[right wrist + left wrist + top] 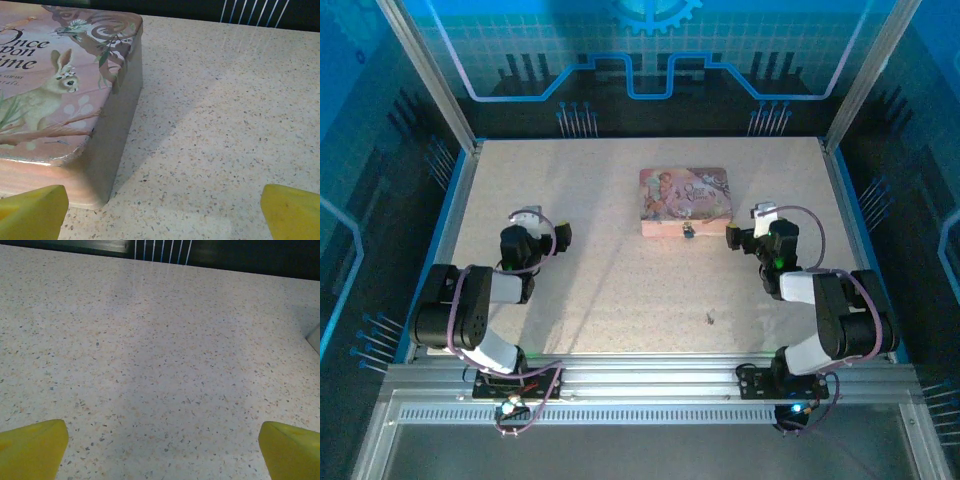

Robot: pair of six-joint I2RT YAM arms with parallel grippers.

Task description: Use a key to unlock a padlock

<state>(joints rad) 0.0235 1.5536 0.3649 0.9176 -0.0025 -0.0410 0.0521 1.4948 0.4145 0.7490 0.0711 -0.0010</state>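
1. We see the left gripper (162, 454) over the speckled table (160, 355), its yellow fingers (32, 450) spread wide and holding nothing.
2. We see the right gripper (162, 214) spread equally wide and also holding nothing, just beside the near right corner of the pink box (50, 100).
3. From above, we find the padlock (688, 231) at the box's near face, against it.
4. We find the key (710, 319) lying on the table nearer the arm bases, well apart from the padlock and both grippers.

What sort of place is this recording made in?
Probably a purpose-built robot workcell, not a home: a speckled table framed by aluminium rails, blue panels printed with circuit and gear graphics, and a left arm and right arm bolted at its near edge.
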